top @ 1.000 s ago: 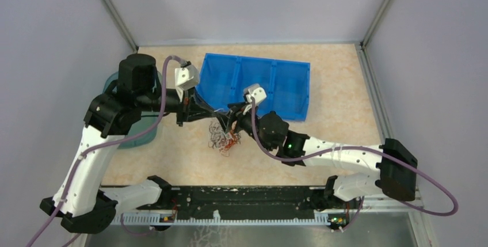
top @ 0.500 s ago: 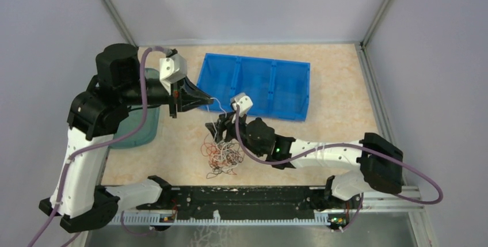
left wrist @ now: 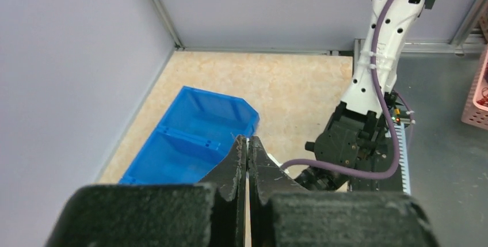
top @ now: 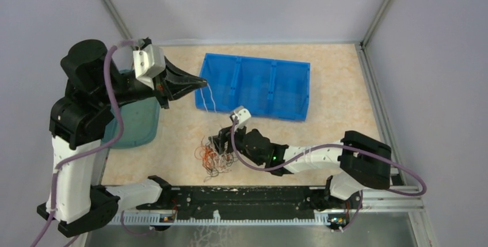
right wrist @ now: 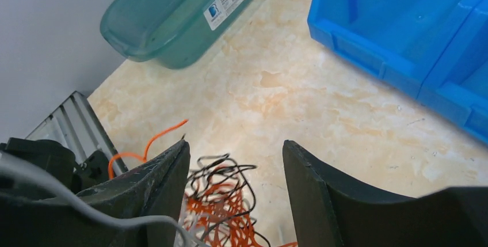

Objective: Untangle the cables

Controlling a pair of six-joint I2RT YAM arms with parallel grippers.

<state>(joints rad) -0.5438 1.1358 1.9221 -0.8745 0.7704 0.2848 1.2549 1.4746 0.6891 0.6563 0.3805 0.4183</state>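
**One white strand being pulled from the tangle**

Raised to the upper left of the frame, well away from the pile it was beside a second ago: left gripper [top: 198, 81], pressed together on a single white strand [top: 210, 98] running down by the left end of the blue bin [top: 288, 94]. Drawn back to lower centre with the remaining cables [top: 214, 156]: right gripper [top: 221, 142], spread just over the heap, gripping nothing. Probably one strand partly drawn out, with many left to sort.
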